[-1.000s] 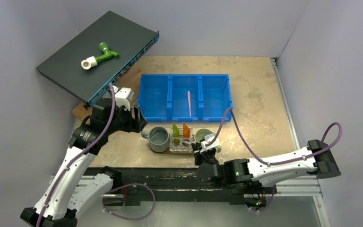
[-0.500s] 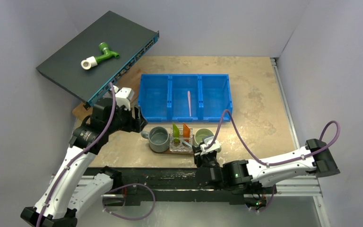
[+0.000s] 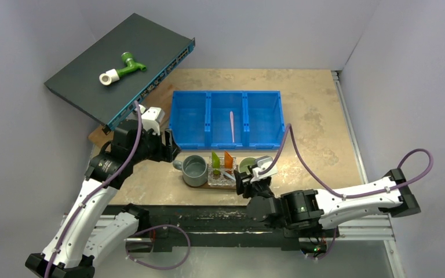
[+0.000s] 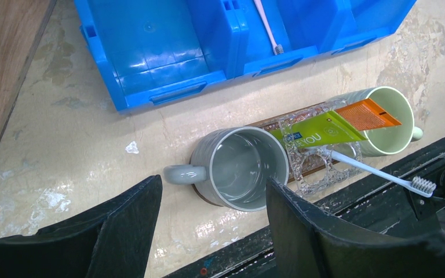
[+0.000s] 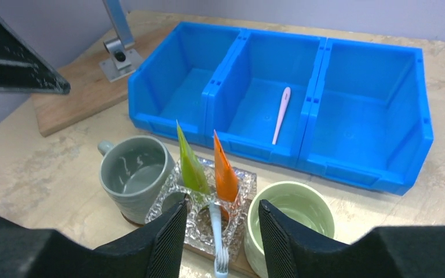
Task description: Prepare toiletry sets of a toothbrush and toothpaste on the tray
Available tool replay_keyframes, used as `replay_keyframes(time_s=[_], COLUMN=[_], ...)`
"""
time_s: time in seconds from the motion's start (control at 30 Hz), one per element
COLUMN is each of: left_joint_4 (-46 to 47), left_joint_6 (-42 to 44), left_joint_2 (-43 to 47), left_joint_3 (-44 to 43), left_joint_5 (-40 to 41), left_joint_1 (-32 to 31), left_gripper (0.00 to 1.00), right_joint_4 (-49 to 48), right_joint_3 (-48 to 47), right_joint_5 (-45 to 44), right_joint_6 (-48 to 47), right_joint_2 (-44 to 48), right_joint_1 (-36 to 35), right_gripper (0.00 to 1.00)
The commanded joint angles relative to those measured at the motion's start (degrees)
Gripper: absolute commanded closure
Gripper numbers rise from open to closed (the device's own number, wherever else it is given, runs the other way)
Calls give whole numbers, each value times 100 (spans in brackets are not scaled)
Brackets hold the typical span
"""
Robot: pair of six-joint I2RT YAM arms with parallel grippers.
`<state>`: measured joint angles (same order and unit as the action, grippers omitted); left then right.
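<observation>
The dark-brown tray (image 5: 239, 267) carries a grey mug (image 5: 133, 171), a pale green mug (image 5: 290, 214) and a clear glass holder (image 5: 177, 191). A lime-green tube (image 5: 190, 165) and an orange tube (image 5: 225, 171) stand in the holder. A pale blue toothbrush (image 5: 216, 231) leans out of it, bristles toward the near edge. My right gripper (image 5: 221, 208) is open, its fingers either side of that brush without touching. A pink toothbrush (image 3: 232, 124) lies in the blue bin's middle compartment. My left gripper (image 4: 213, 191) hangs open, empty, above and to the left of the grey mug (image 4: 240, 168).
The blue three-compartment bin (image 3: 226, 119) stands just behind the tray. At the back left, a tilted dark network switch (image 3: 145, 43) with a green-and-white tap fitting (image 3: 121, 66) on it rests above a wooden board (image 5: 81, 95).
My right gripper has opened and let go of the pale blue toothbrush, which now rests in the glass holder. The right arm shifted slightly. The left arm has not moved.
</observation>
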<state>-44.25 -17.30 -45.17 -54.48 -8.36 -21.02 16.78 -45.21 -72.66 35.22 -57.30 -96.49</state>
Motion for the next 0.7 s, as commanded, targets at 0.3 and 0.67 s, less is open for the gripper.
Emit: replay_keyframes(time_s=[0.3,0.67], left_joint_4=[177,166], left_joint_6=[95,113], left_joint_2=[-61,-45], left_joint_3=[7,-14], left_joint_5=[-25,60], left_joint_1=[10,10], left_gripper=[35,35], right_joint_4=[167,558], right_joint_3=[-1263,-3168], right_joint_5=[967,2837], right_joint_6=[-1222,-1903], right_joint_2=[60,-1643], right_joint_1=[1427,3235], right_gripper=[46,37])
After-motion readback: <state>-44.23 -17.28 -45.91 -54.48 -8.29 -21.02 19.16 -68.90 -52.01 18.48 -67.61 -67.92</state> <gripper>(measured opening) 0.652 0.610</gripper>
